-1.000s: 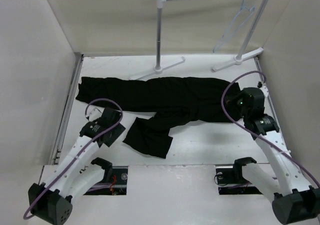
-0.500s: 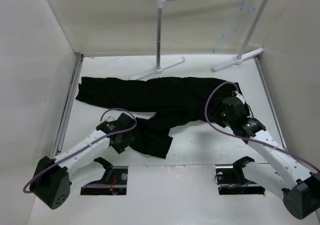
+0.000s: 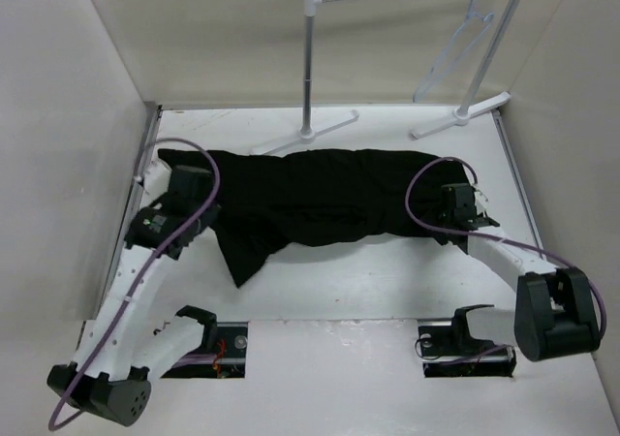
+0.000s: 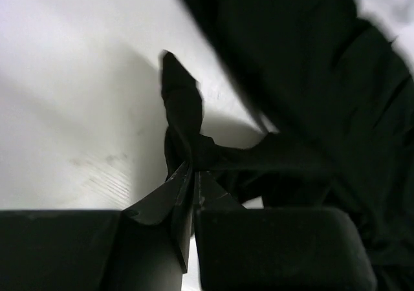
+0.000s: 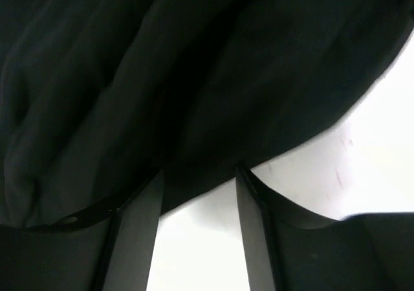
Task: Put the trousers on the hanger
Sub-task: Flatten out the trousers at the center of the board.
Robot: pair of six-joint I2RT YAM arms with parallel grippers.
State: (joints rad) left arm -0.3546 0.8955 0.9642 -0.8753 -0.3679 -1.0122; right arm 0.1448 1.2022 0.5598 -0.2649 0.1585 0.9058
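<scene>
The black trousers lie spread across the middle of the table, with one leg trailing toward the near left. My left gripper sits at their left end. In the left wrist view it is shut on a pinched fold of the trousers, lifted a little off the table. My right gripper is at the right end of the cloth. It stands open, with the trousers' edge lying between its fingertips. The pale hanger hangs from the rack rod at the back right.
A white tube garment rack stands at the back, its feet on the table behind the trousers. White walls close in the left and right sides. The bare tabletop runs along the near edge.
My left gripper has shut on the trouser leg and pulled it up and to the left. My right gripper has opened and now sits at the right end of the cloth.
</scene>
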